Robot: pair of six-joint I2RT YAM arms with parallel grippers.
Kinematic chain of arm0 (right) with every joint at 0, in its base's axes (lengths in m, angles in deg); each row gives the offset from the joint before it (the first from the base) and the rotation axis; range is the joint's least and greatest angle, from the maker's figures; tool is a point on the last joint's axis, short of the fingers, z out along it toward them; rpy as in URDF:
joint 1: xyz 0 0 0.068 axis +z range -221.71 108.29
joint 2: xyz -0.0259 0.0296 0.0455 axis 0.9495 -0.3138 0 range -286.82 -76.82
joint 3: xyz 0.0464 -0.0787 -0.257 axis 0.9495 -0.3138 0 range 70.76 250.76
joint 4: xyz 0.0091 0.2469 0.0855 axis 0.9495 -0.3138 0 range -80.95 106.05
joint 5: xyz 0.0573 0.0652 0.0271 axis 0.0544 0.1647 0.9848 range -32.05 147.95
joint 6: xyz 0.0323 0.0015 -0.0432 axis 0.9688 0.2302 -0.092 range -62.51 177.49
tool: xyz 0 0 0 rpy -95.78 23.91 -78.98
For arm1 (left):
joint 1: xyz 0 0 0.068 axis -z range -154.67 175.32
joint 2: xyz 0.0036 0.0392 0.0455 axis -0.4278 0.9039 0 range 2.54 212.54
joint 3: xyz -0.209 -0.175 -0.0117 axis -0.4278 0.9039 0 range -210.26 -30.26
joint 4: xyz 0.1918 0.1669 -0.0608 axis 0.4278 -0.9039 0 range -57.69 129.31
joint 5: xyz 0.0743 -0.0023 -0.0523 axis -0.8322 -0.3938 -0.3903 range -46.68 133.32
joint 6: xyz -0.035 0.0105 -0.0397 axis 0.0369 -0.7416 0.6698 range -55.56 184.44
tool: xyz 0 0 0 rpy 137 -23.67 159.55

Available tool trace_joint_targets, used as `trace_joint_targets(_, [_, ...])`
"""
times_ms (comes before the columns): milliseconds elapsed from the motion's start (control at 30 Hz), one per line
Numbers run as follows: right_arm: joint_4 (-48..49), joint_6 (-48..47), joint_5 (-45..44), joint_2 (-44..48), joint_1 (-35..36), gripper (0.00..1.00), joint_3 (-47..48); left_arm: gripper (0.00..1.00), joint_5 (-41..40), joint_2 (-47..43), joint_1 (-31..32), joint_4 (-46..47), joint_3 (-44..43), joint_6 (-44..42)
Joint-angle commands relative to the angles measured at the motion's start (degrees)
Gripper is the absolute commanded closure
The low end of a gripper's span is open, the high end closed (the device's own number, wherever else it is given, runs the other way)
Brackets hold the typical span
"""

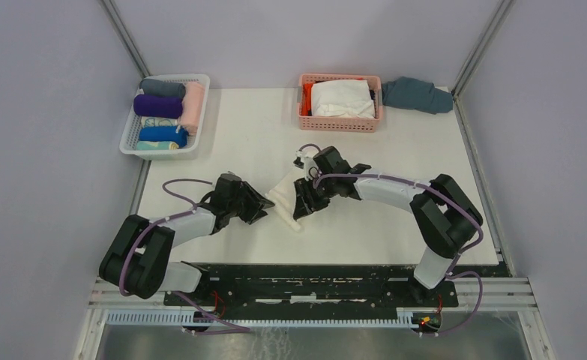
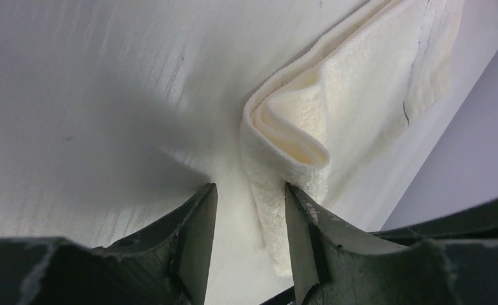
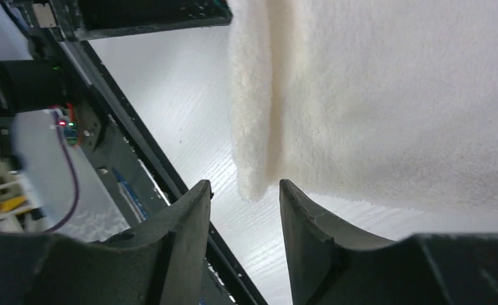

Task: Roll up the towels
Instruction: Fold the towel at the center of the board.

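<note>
Here, both end effectors point(image 2: 246, 213) point(image 3: 243, 206) half-open, at cream towel point(image 2: 360, 95)

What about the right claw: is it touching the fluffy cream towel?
Cannot tell. In the right wrist view the open right gripper has one fingertip overlapping the edge of the cream towel, with no clear contact or gap.

Counting 2 arms point(image 1: 189, 225), each carrying 1 gripper: the left gripper point(image 1: 264, 211) and the right gripper point(image 1: 300, 211). Counting 2 baskets, 1 white basket point(image 1: 172, 76) and 1 pink basket point(image 1: 340, 124). Counting about 6 rolled cloths point(image 1: 163, 136) in the white one, 1 of them the purple towel point(image 1: 157, 106). Finding 1 cream towel point(image 1: 285, 196) lying loose, plus 1 white cloth point(image 1: 341, 99) and 1 teal-grey cloth point(image 1: 417, 95).
</note>
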Motion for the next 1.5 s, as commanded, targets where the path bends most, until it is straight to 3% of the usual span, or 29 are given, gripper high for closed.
trace_joint_targets(0, [-6.0,-7.6,-16.5,4.1,6.1,0.47,4.9,0.49,-1.9,1.0,0.5,-0.3,-1.3,1.9])
trace_joint_targets(267, [-5.4,-9.5,-30.2,-0.6,13.1,0.41,10.2,0.49,-2.6,1.1,0.8,-1.2,-1.8,2.6])
trace_joint_targets(500, [-4.5,-10.2,-28.7,-5.7,13.6,0.41,13.0,0.49,-2.7,1.1,1.0,-1.7,-1.8,2.6])
trace_joint_targets(600, [-4.6,-10.4,-27.2,-6.6,13.3,0.49,13.3,0.49,-2.9,1.2,1.1,-1.7,-1.8,2.6])
trace_joint_targets(933, [-3.5,-7.5,-8.5,-9.5,5.3,0.83,13.2,0.49,-2.2,1.3,1.1,-1.5,-2.3,2.2])
trace_joint_targets(1100, [-0.4,-4.6,5.3,-13.3,0.2,0.87,13.0,0.48,-1.7,1.2,1.1,-0.3,-2.6,1.6])
trace_joint_targets(1300, [3.4,-0.4,14.1,-19.5,-4.1,0.89,13.1,0.39,-1.5,2.2,1.0,0.7,-3.6,-0.1])
trace_joint_targets(1467, [5.5,1.3,17.2,-22.6,-5.9,0.91,12.4,0.38,-1.7,4.8,0.7,1.5,-5.2,-1.0])
